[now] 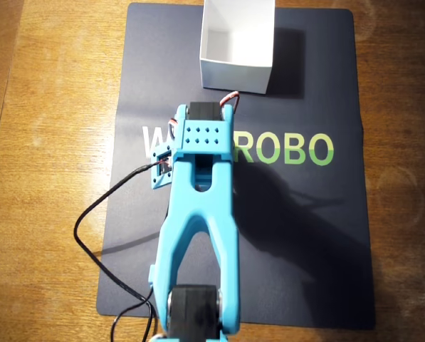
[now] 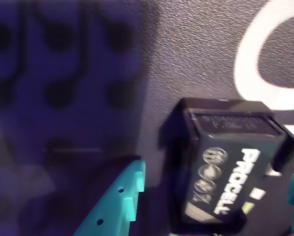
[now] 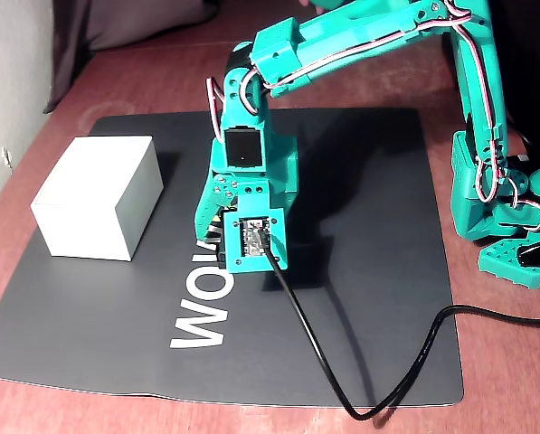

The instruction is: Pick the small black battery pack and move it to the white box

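In the wrist view the small black battery pack (image 2: 228,169), white "PROCELL" on its side, lies on the dark mat (image 2: 196,54) between the gripper (image 2: 213,206) fingers, which stand apart.

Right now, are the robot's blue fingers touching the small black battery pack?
Apart. In the wrist view, dark mat shows between the left finger and the small black PROCELL battery pack; the right fingertip sits clear at the edge.
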Motion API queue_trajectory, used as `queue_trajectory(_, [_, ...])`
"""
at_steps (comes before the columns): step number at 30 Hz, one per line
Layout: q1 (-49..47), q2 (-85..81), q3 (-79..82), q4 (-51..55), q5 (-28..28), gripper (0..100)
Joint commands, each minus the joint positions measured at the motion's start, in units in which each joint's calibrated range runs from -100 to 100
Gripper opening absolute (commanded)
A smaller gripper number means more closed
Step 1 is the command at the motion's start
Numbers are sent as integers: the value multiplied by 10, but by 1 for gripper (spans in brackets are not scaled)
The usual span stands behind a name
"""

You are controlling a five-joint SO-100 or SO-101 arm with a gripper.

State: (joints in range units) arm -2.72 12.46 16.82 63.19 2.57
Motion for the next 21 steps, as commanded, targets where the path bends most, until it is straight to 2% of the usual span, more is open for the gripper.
queue_trajectory(1, [-3,3,-26,8,0,32])
queue_trajectory(21, [-6,25,-57,2,4,32])
